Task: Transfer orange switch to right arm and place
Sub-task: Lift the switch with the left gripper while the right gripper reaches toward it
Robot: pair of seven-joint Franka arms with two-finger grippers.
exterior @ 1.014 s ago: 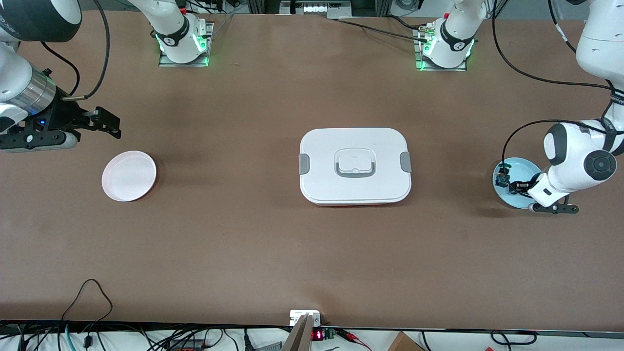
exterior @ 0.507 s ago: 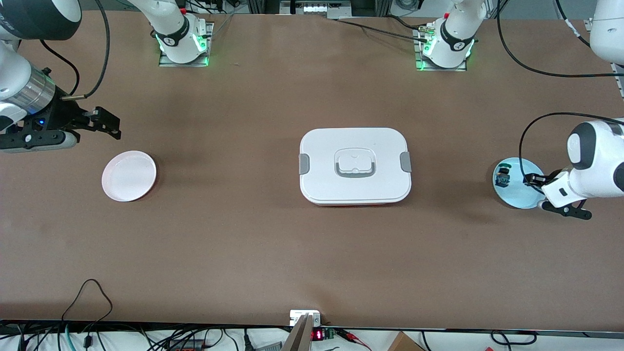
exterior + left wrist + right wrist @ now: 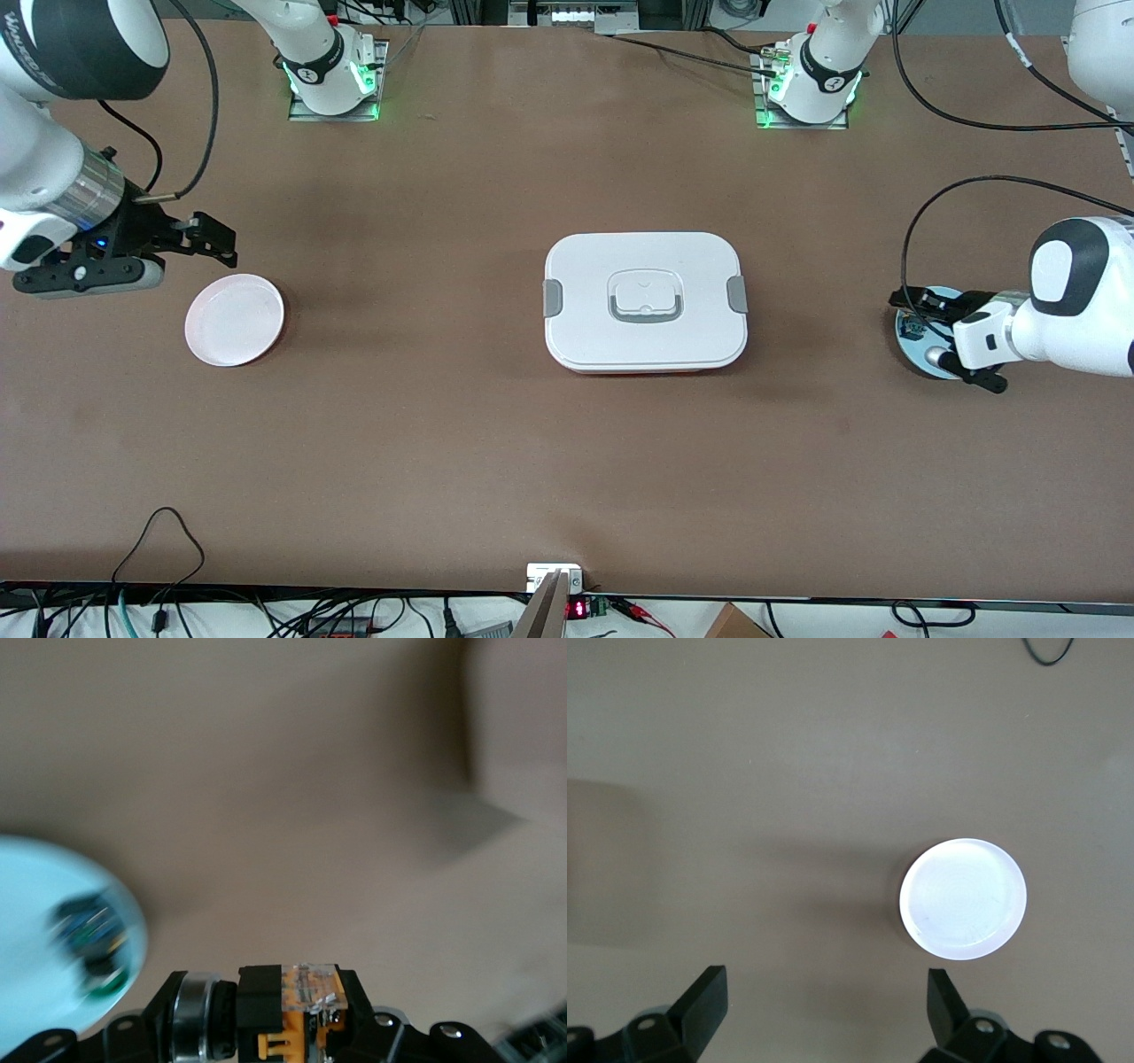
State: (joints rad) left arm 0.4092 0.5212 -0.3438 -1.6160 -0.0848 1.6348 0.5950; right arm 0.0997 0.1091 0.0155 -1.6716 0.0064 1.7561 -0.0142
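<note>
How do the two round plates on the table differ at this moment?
The pale blue plate lies toward the left arm's end of the table; the white plate lies toward the right arm's end. The blue plate holds a small dark part with green bits; the white plate is bare. The left pincer, gripping the orange switch, is over the blue plate; the open right pincer hangs beside the white one. Both are round.

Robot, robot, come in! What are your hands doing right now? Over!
Left gripper shut on orange switch, over blue plate. Right gripper open, waiting above pink plate. White lidded box sits mid-table between them.
</note>
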